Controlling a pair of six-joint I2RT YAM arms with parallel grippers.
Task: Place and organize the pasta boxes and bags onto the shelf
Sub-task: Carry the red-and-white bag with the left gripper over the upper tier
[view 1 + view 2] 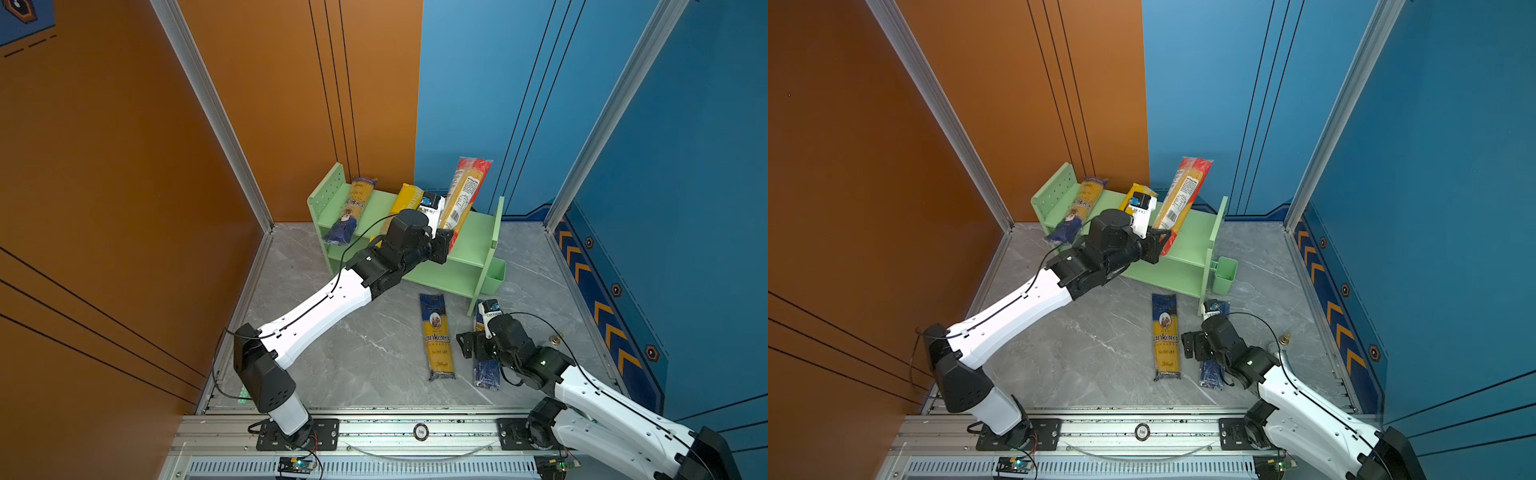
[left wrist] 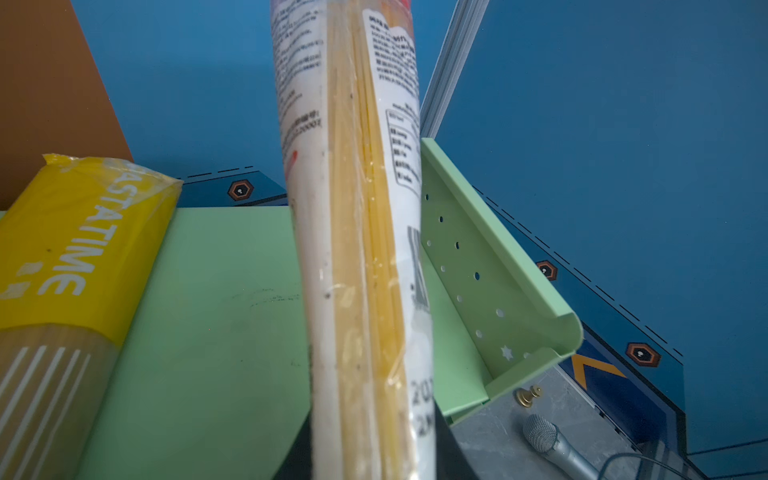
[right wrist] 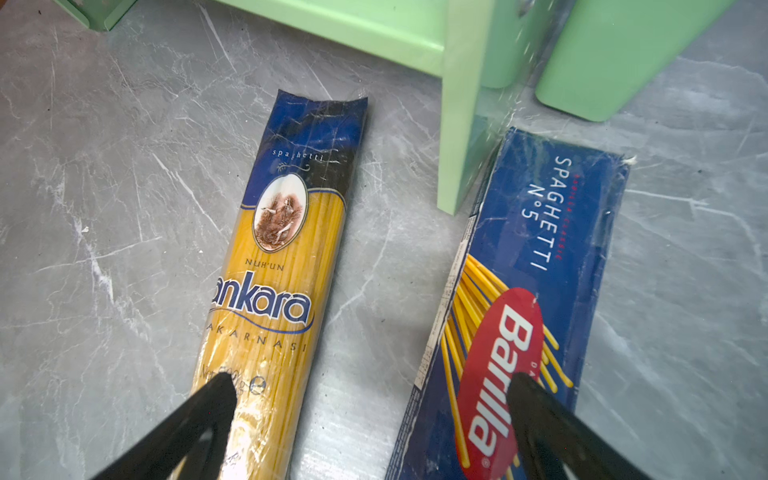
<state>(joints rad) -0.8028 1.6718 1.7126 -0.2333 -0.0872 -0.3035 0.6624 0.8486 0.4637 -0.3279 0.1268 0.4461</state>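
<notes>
My left gripper (image 1: 446,239) is shut on the lower end of the red-ended clear bag (image 1: 465,195) (image 2: 357,249), which tilts up over the top tier of the light green shelf (image 1: 478,237). On that tier lie a yellow-and-dark-blue bag (image 1: 353,210) and a yellow bag (image 1: 407,199) (image 2: 62,249). A second yellow-and-dark-blue bag (image 1: 436,336) (image 3: 282,270) and the dark blue Barilla box (image 1: 486,370) (image 3: 532,291) lie side by side on the floor in front of the shelf. Above the gap between those two, my right gripper (image 3: 370,399) hovers open and holds nothing.
A small green bin (image 1: 494,276) hangs on the shelf's right end. The shelf's front right leg (image 3: 457,124) stands beside the far end of the Barilla box. A brass knob (image 2: 528,395) and a microphone (image 2: 548,440) lie on the floor at the right. Walls close in behind and on both sides.
</notes>
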